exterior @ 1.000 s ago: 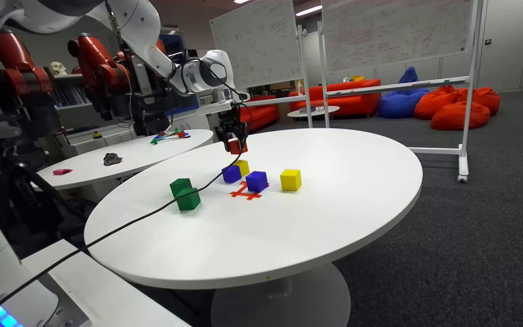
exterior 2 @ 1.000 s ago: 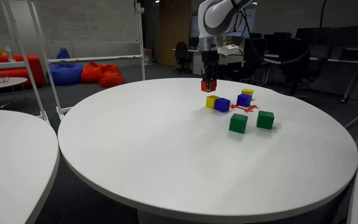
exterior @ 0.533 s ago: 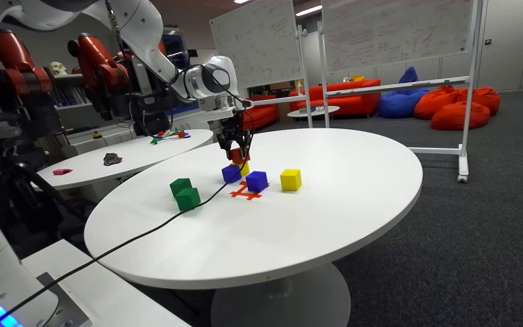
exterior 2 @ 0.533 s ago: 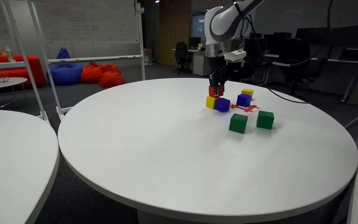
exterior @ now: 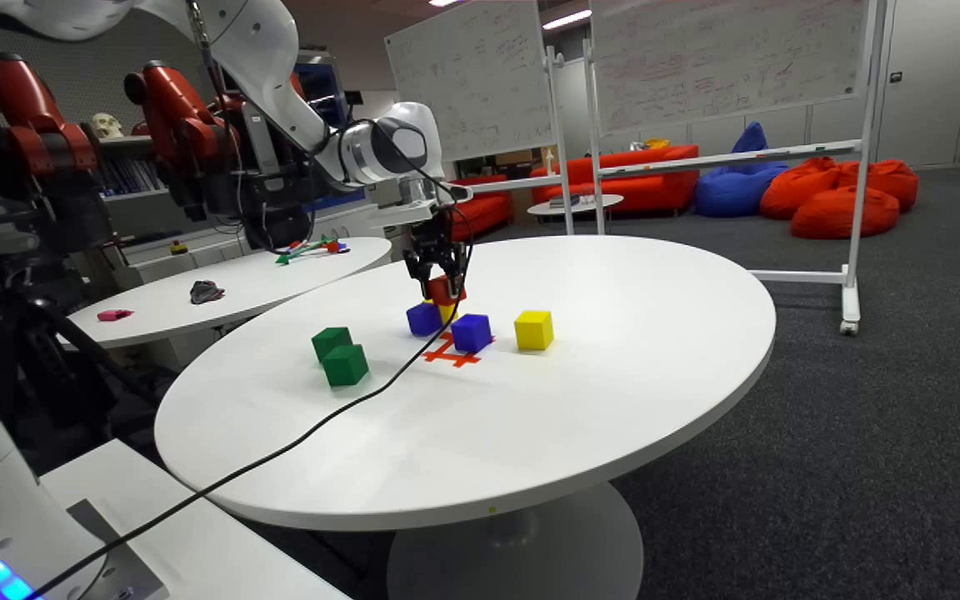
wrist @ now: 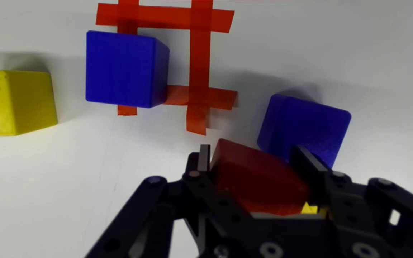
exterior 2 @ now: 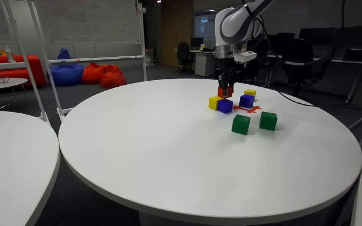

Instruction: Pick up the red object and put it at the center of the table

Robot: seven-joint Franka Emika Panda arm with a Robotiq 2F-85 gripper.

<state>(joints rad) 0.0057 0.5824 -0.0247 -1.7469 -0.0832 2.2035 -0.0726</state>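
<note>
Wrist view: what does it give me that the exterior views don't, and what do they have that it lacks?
Only the wrist view: the red tape laid out from close above, two strips crossing two, a blue cube hiding one crossing.

Only the exterior views: both green cubes, the arm and the round edge of the table.

Shared: the red cube gripped in the pincer, that blue cube, a second blue cube, two yellow cubes, one mostly hidden in the wrist view, and the tape.

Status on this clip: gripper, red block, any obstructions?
Gripper shut on red block, held above table. Blue block, yellow block close by. Second blue block on red tape grid, possibly in the way.
</note>
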